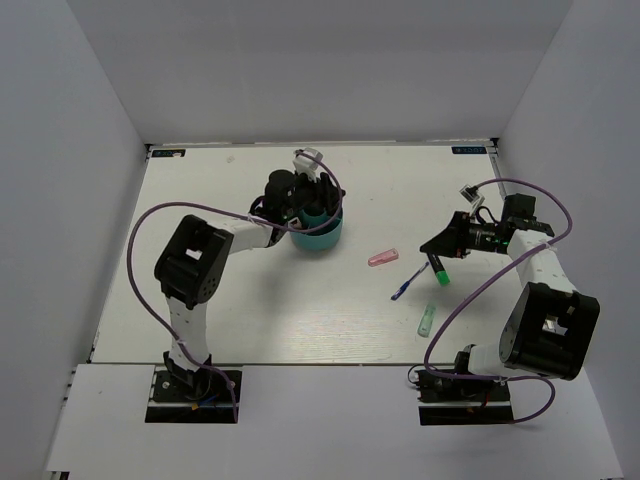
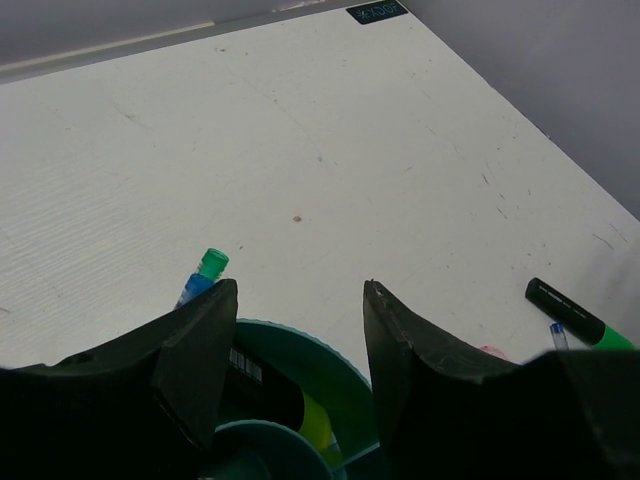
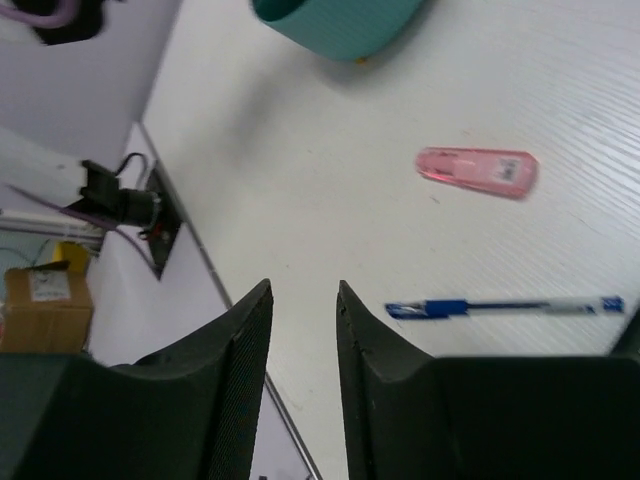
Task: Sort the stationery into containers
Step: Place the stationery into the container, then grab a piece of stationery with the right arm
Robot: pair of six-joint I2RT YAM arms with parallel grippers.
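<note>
While my left gripper [image 2: 298, 290] hangs spread wide and empty over the round teal plastic desk organiser [image 2: 320, 362], far and left of middle on the white surface [image 2: 300, 150], a yellow highlighter with black cap [image 2: 318, 428] lies in one of its compartments. My right gripper [image 3: 303, 290], narrowly parted on nothing, hovers near the pink plastic piece [image 3: 477, 170] and thin blue pen [image 3: 505, 307]; the green marker [image 1: 438, 270] lies just beside them.

— We see a white tabletop [image 2: 300, 150]: matt, finely grained, flecked with small scuffs.
— And we take the round teal desk organiser [image 3: 340, 25] for plastic, its outer wall faintly ribbed and softly sheened.
— To us, the pink wedge-shaped piece [image 3: 477, 170] looks like glossy translucent plastic.
— The thin blue pen [image 3: 505, 307] has a smooth, clear barrel.
</note>
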